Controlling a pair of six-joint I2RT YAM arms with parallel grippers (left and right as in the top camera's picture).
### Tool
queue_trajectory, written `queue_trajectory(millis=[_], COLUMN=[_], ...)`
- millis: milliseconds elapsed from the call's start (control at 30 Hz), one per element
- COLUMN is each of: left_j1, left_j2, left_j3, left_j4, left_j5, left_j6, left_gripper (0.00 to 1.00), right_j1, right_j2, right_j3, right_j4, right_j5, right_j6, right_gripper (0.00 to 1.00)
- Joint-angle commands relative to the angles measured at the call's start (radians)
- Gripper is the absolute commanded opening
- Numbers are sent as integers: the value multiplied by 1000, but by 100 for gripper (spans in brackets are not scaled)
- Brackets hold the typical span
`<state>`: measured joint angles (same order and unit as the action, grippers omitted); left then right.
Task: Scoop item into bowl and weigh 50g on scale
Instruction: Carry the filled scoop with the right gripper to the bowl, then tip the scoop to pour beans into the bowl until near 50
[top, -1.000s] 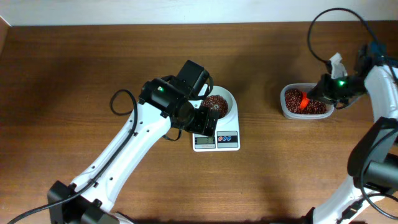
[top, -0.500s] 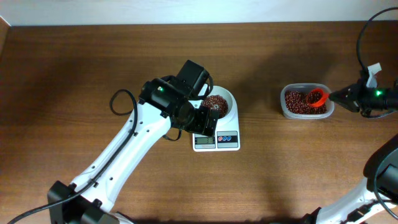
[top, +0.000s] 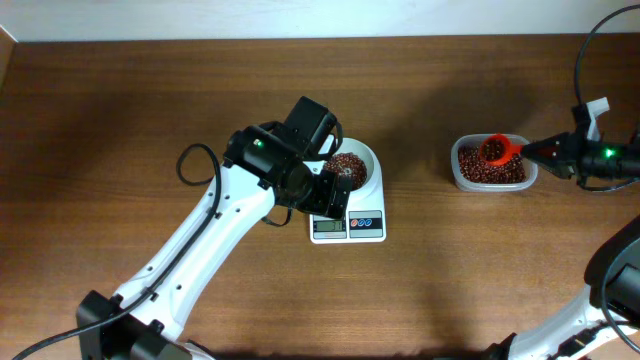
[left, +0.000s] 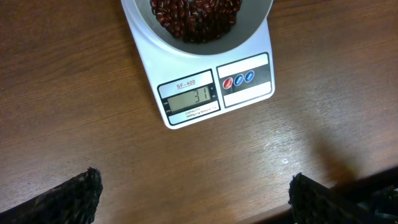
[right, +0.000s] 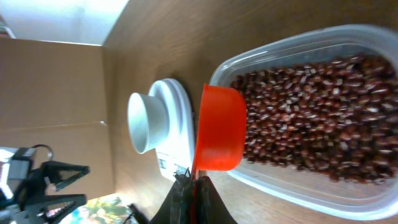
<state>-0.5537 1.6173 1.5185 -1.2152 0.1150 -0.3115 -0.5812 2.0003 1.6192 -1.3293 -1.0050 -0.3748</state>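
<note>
The white bowl (top: 362, 160) holds red beans (top: 348, 166) and stands on the white scale (top: 349, 224). In the left wrist view the scale (left: 205, 93) reads 31 under the bowl (left: 249, 28). My left gripper (left: 193, 196) is open and empty, hovering over the table just in front of the scale. My right gripper (top: 545, 152) is shut on the handle of an orange scoop (top: 494, 149), held over the clear tub (top: 532, 180) of beans. In the right wrist view the scoop (right: 219, 127) is above the tub's left end (right: 292, 180); its inside is hidden.
The left arm (top: 220, 240) stretches from the front left up to the scale. The clear tub stands at the right of the wooden table, well apart from the scale. A pale wall edge runs along the back.
My right arm has pulled back to the right and lifted the orange scoop out of the beans in the tub. The left arm, bowl and scale have not moved.
</note>
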Motion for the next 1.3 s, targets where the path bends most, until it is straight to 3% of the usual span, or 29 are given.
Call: queue_trajectory(millis=[0,167,267,400,500,1067,1133,1267], left_j1=[-4,-4,-4,-4,-4,-5,-5,-5], left_j2=[-6,-6,-6,-6,-6,-6,-6,-6], left_j3=[7,7,7,7,7,7,7,7], left_j4=[-1,-1,-1,-1,-1,-1,-1,-1], left_j5=[-7,-7,-7,-7,-7,-7,-7,-7], left_j6=[-10,-10,-10,-10,-10,-10,-10,-10], left_gripper=[99,99,99,99,99,99,99,99], right_j1=[6,169,342,567,657,679,679,679], right_j2=[4,4,4,5,4,4,3,-3], right_j3=[-5,-5,-5,-5,-5,2,39,251], right_j4=[-25,-19,14,147,208,253,245,116], right_j5=[-111,-182,-208,-225,-222,-211,-132,82], right_j6=[-18,-11,-9,85,99,130,201,200], right_gripper=[4,4,4,4,4,4,4,4])
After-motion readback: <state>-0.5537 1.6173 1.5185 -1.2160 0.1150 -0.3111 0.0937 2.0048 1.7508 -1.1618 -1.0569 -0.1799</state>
